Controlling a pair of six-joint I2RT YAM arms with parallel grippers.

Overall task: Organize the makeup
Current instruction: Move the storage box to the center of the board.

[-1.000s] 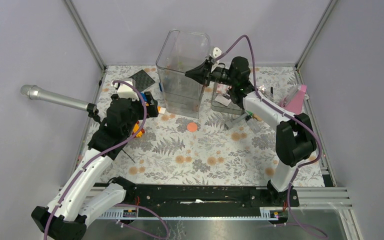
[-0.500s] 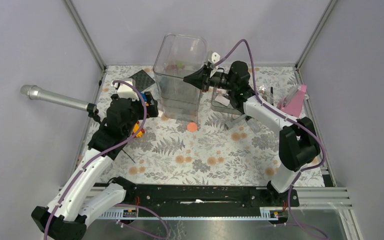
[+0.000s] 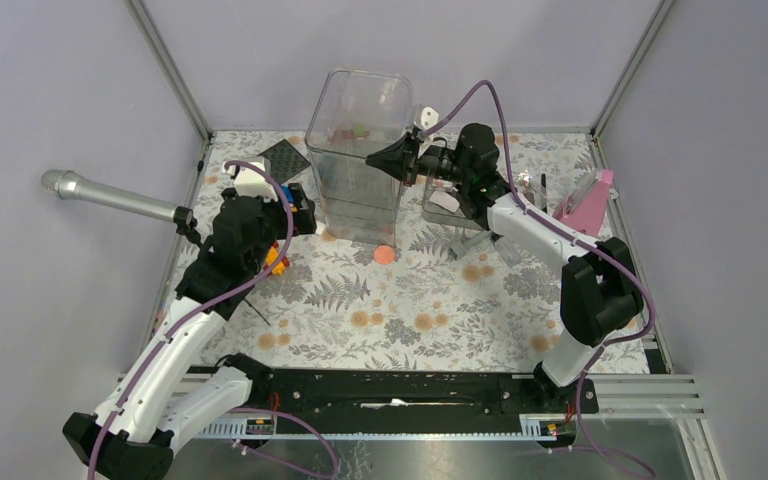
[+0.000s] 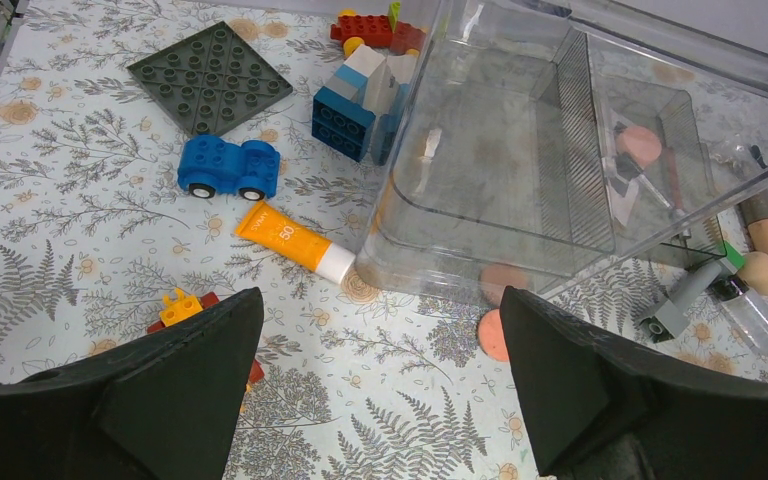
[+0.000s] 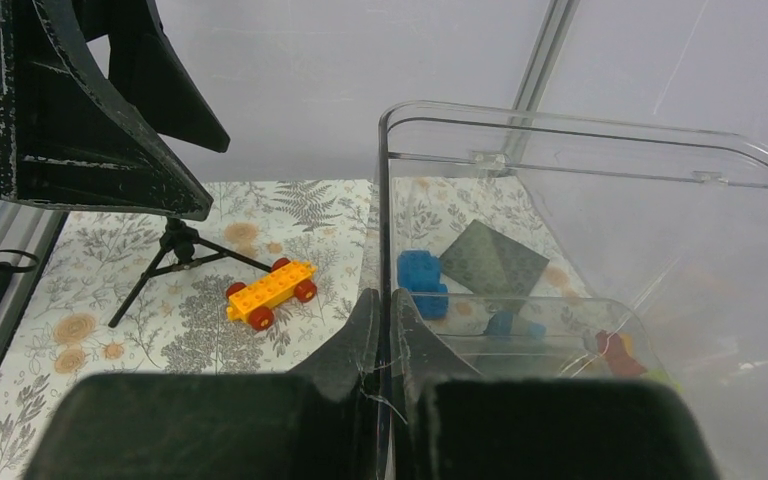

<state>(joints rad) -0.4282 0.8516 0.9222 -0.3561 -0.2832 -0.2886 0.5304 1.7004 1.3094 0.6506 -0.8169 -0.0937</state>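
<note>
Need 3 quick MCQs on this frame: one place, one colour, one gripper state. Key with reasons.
1. Where is the orange tube?
A) on the table beside the clear bin
B) inside the bin
C) on top of the toy car

2. Colour of the toy car between that tube and the grey baseplate?
A) red
B) blue
C) green

3. State of the right gripper?
A) open above the bin
B) shut on a brush
C) shut on the bin's rim

Key:
1 A: it lies flat on the floral table by the bin's base.
2 B: blue body, black wheels.
3 C: the right wrist view shows the jaws closed on the clear wall's top edge.
</note>
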